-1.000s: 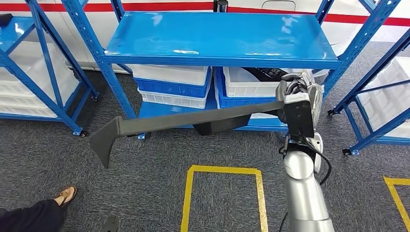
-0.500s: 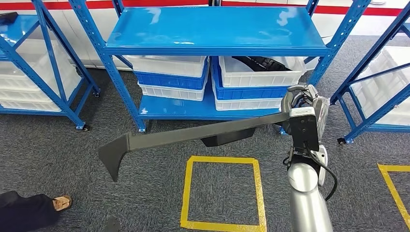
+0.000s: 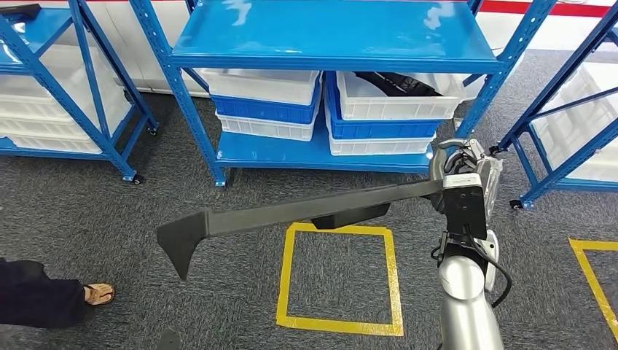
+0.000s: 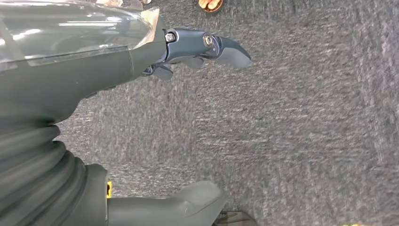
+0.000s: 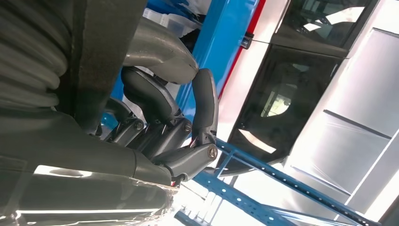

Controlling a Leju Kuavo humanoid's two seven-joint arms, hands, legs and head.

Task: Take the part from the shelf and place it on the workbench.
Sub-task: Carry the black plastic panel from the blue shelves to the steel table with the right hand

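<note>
— Since a second ago, what has shifted?
— Camera has pulled back: shelf sits higher in the head view, and the yellow floor square is now wholly seen; the part is carried clear of the shelf.
— Far left?
— A person's sandalled foot on grey carpet; blue shelf behind, holding white bins.
— Centre?
— Long dark part, held roughly level over the yellow taped square, its flared end toward the left.
— Right?
— Right hand grips the part's end, fingers curled around it.
— Left hand?
— Left hand hangs over the carpet, fingers apart, holding nothing.
</note>
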